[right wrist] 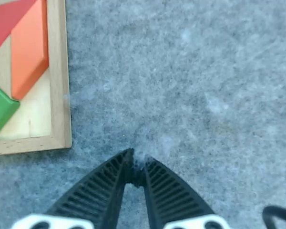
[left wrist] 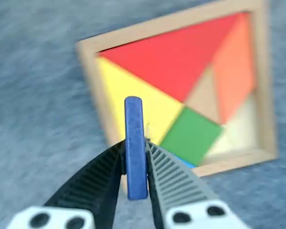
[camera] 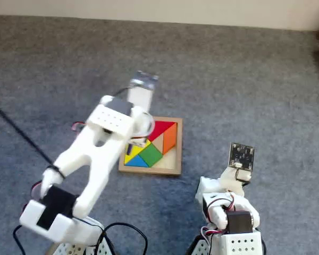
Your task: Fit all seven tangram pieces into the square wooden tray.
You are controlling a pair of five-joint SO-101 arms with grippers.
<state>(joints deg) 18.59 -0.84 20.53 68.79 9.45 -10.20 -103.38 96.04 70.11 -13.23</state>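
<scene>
From above, the left arm [camera: 95,154] hangs over the tray [camera: 179,149]; at its wrist the left hand [left wrist: 136,151] grips a blue piece [left wrist: 134,119] on edge above the tray, so placing seems under way and the piece likely needs laying flat into a bare gap, while the right hand [right wrist: 135,164], pinched shut and empty, sits just beside the tray.

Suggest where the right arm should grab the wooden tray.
Probably the wooden tray by the rim nearest the right tool, from above. That rim is a thin raised wall, and the bare floor just inside leaves room for one finger.
</scene>
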